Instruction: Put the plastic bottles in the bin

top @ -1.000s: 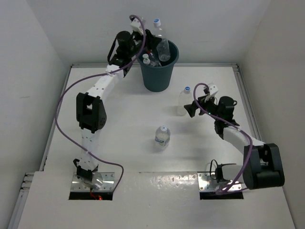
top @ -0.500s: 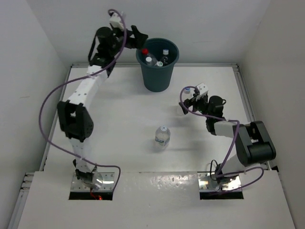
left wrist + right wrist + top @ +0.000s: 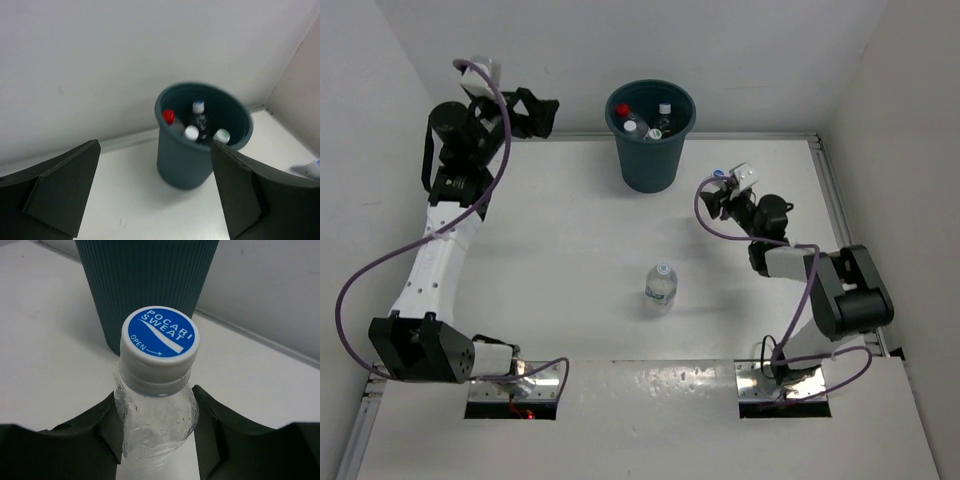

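The right gripper [image 3: 157, 439] is pinching the small clear plastic bottle with a blue-topped white cap [image 3: 159, 336] at its neck, near the dark teal round plastic bin [image 3: 150, 285]. I judge it is needing a lift above the rim before letting go. The left gripper [image 3: 536, 113] is hanging spread, empty.

White table [image 3: 570, 250] fills centre, low rim along edges. Plain white back wall [image 3: 770, 60] at 12 o'clock; left wall [image 3: 370, 200] at 9, right wall [image 3: 910, 150] at 3. Glossy white panel [image 3: 650, 420] at 6 o'clock, metal plates [image 3: 548, 374] in two cutouts. Soft even light, faint shadows.
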Robot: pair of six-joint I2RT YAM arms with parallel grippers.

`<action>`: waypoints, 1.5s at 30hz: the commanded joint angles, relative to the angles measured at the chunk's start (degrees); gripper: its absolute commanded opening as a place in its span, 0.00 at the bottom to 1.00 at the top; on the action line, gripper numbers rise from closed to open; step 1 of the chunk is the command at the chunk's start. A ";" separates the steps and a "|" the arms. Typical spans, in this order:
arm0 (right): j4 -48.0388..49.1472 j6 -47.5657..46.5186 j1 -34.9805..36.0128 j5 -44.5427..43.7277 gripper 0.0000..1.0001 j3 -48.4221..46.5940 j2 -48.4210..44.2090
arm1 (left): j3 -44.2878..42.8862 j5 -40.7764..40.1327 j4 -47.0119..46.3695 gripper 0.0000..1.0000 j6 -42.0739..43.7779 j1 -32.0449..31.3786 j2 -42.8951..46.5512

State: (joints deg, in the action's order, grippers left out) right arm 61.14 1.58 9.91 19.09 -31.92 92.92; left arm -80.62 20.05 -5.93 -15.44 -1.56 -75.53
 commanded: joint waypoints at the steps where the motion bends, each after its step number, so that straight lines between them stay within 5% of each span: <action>1: 4.96 2.45 0.19 0.33 0.05 -1.03 -11.05 | 5.36 0.25 2.07 0.99 1.29 1.91 2.04; 5: -0.93 7.63 -0.16 1.65 0.04 -8.93 -16.81 | 10.47 0.86 1.54 0.99 0.24 2.96 3.98; 9: -2.43 11.77 0.37 1.56 0.04 -22.28 -12.96 | 15.40 1.91 1.54 0.99 0.24 2.97 6.44; 17: -5.16 12.04 3.97 -0.02 0.03 -60.91 12.59 | 21.73 1.92 1.54 0.99 0.76 2.97 9.26; 25: -11.04 10.10 6.00 -1.69 0.05 -76.78 29.50 | 23.31 1.92 2.07 0.99 -0.38 2.97 9.87; 26: -11.66 10.02 6.43 -1.78 0.11 -78.02 31.60 | 23.84 1.92 2.07 0.99 0.14 2.97 9.87; 30: -14.11 9.49 6.70 -3.09 0.81 -80.48 34.51 | 26.65 7.87 2.07 0.99 2.50 0.61 9.87; 32: -15.26 10.01 6.79 -3.71 0.91 -81.19 35.13 | 30.41 16.75 4.52 0.99 6.89 -1.24 9.08; 38: -18.08 12.03 5.39 -3.89 1.00 -79.53 31.27 | 38.34 21.34 4.53 0.99 18.15 -9.59 11.10; 45: -19.21 16.95 0.03 -2.22 1.00 -66.64 13.02 | 36.76 21.34 1.20 0.99 24.67 -22.58 5.66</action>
State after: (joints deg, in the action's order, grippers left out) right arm 38.87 14.94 13.26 16.12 -102.24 117.84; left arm -41.93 38.98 0.10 4.05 -19.86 -68.01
